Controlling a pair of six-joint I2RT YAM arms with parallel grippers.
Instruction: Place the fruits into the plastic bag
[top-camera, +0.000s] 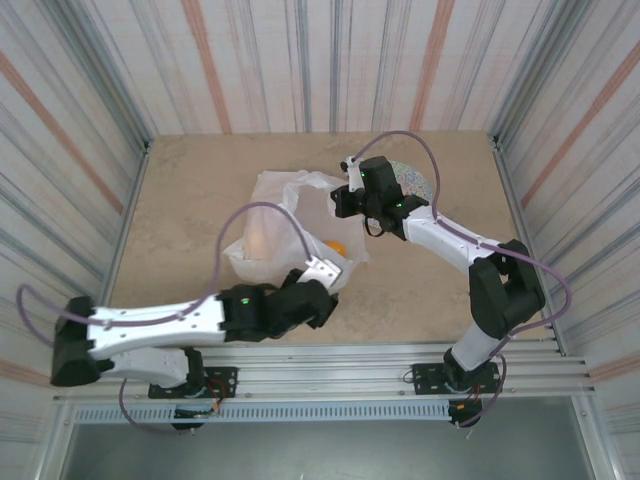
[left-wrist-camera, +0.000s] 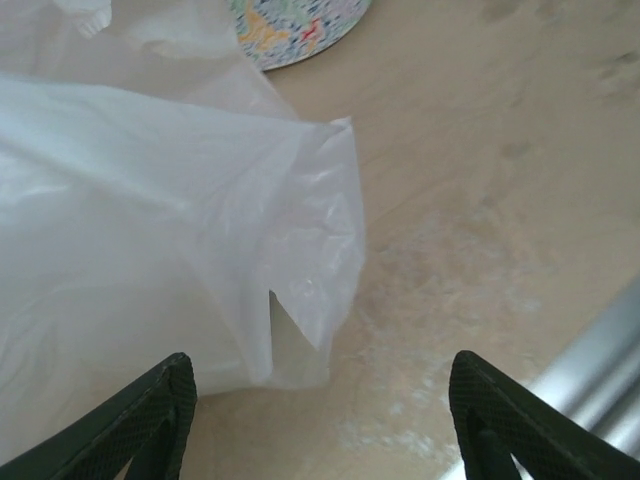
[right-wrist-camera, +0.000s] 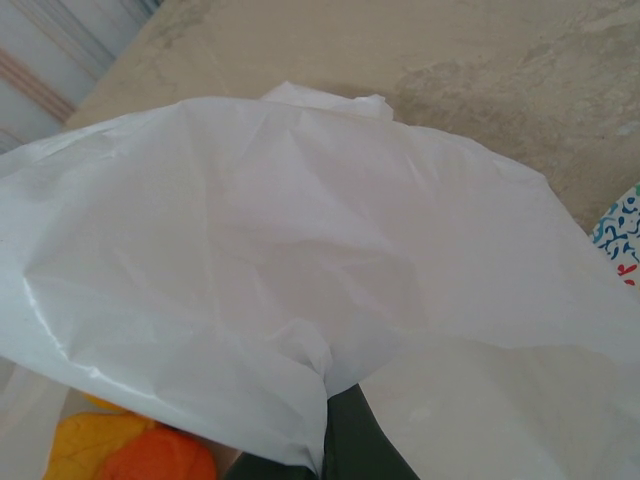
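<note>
The plastic bag (top-camera: 290, 215) lies crumpled in the middle of the table (top-camera: 190, 200), between the two arms, with its long side running from the near left toward the far right. The left gripper (left-wrist-camera: 322, 375) sits at the bag's near right corner with its jaws spread wide. In the left wrist view, a loose folded corner of film lies straight ahead of it and low between the two fingers (left-wrist-camera: 165, 410), and neither finger touches it. This arm is the nearer one to that edge.

The right gripper (top-camera: 348, 200) is at the bag's far right rim, just beside the speckled plate (top-camera: 415, 180). In its own camera the film gathers to a tight pucker right at a dark finger (right-wrist-camera: 350, 445). The gripper therefore seems to be clamped on the bag's edge and holding it up, though the second finger is hidden under the film.

Below that raised sheet several fruits (right-wrist-camera: 130, 455), orange and yellow-orange, lie inside the bag. From overhead, one orange fruit shows at the bag's opening, between the two grippers.
</note>
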